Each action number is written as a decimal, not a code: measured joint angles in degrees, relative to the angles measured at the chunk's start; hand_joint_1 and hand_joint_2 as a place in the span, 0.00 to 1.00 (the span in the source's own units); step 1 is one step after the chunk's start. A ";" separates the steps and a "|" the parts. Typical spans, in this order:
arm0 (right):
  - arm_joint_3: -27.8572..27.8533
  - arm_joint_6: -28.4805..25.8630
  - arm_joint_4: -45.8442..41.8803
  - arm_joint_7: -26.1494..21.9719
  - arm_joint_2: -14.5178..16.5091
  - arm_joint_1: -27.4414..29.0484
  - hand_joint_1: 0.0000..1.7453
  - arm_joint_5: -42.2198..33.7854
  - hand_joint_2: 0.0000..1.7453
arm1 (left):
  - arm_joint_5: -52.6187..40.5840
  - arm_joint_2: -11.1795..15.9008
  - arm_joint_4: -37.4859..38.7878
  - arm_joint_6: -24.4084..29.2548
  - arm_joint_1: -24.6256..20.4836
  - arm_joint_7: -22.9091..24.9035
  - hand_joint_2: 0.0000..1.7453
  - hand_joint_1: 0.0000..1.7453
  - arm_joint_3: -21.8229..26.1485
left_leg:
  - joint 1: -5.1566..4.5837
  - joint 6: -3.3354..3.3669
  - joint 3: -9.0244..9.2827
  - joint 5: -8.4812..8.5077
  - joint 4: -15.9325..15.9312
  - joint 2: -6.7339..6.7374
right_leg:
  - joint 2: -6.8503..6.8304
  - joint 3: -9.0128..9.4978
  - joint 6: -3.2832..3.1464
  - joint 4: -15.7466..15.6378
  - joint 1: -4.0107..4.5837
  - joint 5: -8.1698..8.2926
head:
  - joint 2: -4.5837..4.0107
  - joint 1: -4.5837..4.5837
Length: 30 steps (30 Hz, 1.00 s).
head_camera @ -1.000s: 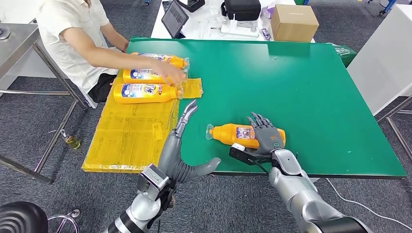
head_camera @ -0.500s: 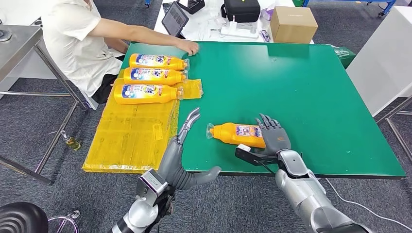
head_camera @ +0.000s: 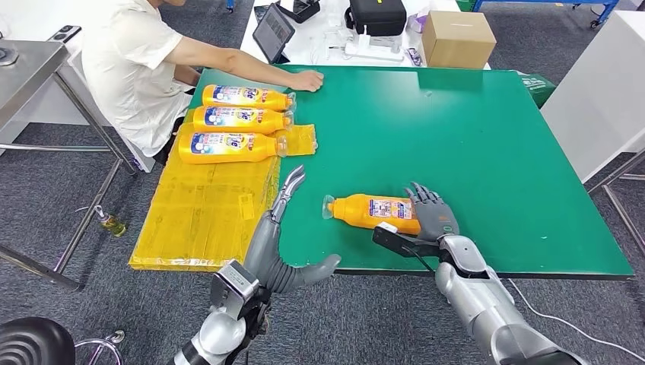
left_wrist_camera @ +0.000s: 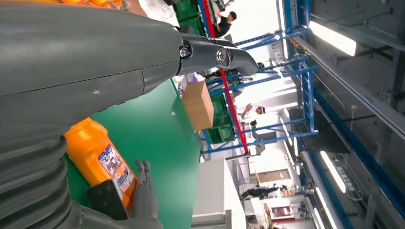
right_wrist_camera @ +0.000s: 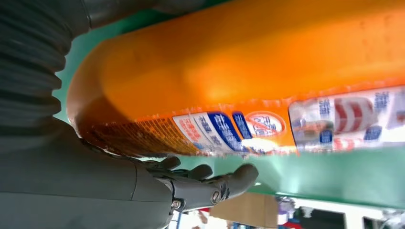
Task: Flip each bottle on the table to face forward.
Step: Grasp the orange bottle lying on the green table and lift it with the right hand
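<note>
A: Where is the bottle point(head_camera: 371, 211)?
B: Lying on its side on the green counter point(head_camera: 471, 137), near the front edge, long axis running left to right, cap to the left, base to the right, a label facing up.
A: And the right hand point(head_camera: 432, 215)?
B: At the base end, fingers point(head_camera: 423, 196) spread over it. The right wrist view shows them nearly straight along the bottle's far side; whether they truly clamp it I cannot tell.
A: The left hand point(head_camera: 278, 236)?
B: Empty, fingers apart, hovering at the near edge just left of the cap.
A: So which rolls it?
B: Probably the right; it already touches.
A: Anything else?
B: Three bottles point(head_camera: 230, 122) lie at the far left, and a person point(head_camera: 144, 68) rests a hand there.
</note>
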 joint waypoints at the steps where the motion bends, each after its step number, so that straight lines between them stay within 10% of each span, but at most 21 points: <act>1: -0.03 0.42 0.65 -0.63 -0.08 -0.29 1.00 -0.80 1.00 | 0.16 -0.10 0.26 0.02 -0.14 0.03 1.00 0.00 0.01 | 0.00 0.00 0.08 -0.03 0.00 0.02 | 0.01 -0.06 0.00 -0.01 0.00 -0.01 | 0.00 -0.01; 23: -4.95 -2.26 2.39 -15.86 0.22 2.29 1.00 -14.69 1.00 | 6.56 -2.45 3.21 1.79 -0.23 0.78 1.00 0.00 1.69 | 0.02 -0.04 0.72 -0.44 -0.01 0.31 | 0.37 0.66 0.03 -0.04 0.03 -0.26 | 0.00 0.00; 30: -7.20 -0.18 -4.63 -22.88 2.56 6.77 1.00 -25.91 1.00 | 18.40 -5.00 4.03 10.44 0.56 -1.97 1.00 0.00 4.39 | 0.07 -0.05 0.66 -0.46 -0.02 0.37 | 0.43 0.67 0.00 -0.02 0.12 -0.24 | 0.00 0.01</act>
